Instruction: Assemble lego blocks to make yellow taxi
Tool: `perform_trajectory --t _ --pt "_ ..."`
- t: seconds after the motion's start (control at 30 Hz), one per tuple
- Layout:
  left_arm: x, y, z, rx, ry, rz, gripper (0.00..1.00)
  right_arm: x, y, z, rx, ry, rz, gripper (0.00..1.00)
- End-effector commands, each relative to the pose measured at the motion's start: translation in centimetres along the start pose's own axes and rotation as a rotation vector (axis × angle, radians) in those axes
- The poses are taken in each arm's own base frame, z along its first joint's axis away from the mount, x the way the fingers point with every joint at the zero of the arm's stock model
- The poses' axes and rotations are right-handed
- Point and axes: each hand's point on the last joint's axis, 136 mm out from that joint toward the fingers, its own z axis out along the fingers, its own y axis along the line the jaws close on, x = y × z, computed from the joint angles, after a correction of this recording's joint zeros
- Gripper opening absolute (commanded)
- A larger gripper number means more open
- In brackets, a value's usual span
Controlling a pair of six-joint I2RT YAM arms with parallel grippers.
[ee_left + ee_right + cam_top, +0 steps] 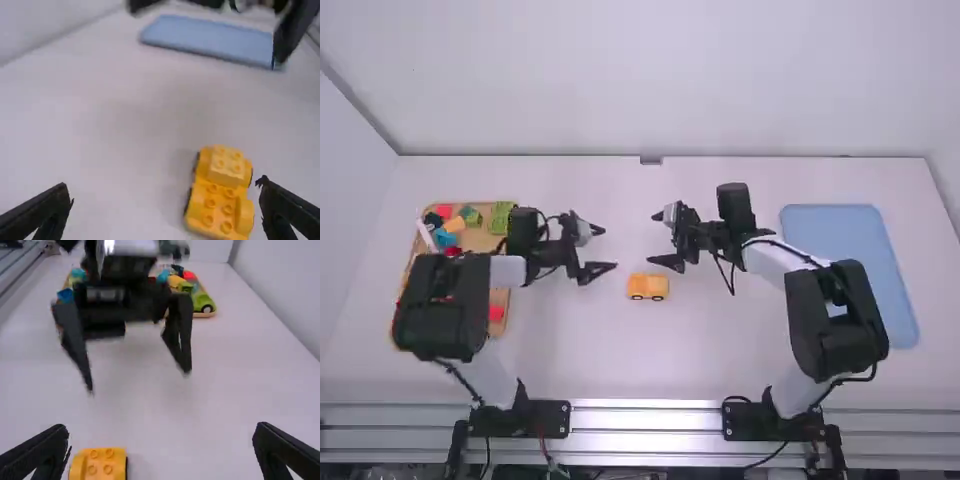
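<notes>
Clearly, the right wrist view cuts the yellow taxi (101, 466) short.

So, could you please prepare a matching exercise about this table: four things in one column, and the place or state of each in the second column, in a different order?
1. Blue tray
2. Yellow toy car
3. Tray with many coloured pieces
4. Left tool

A. Open, with nothing between its fingers
B. At the left side, partly hidden by the left arm
C. At the right side, partly hidden by the right arm
D. Standing near the table's middle

Pairs: 1-C, 2-D, 3-B, 4-A
</notes>
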Motion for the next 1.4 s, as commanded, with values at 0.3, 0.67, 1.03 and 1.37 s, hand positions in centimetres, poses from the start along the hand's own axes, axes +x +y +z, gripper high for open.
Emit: perform_trajectory --t 0.3,0.67,1.03,1.37 --pt "-2.5 4.9 -10.3 -0.652 0.244 -0.292 0.99 -3.8 -1.6 1.0 0.067 -0.07 -0.063 0.98" --pt "-9.3 1.9 -18.1 -1.051 0.108 -0.439 0.99 -10.9 -1.9 2.2 0.002 -0.21 -0.025 0.98" --pt "-6.2 -0.3 -30.3 -1.748 -0.17 -0.909 0.99 -16.2 -0.1 4.7 -0.115 -0.181 0.042 0.98" --pt "-6.1 -2.4 -36.1 -1.936 -0.16 -1.037 0.99 -17.2 0.1 6.6 -0.052 -0.14 -0.022 0.98"
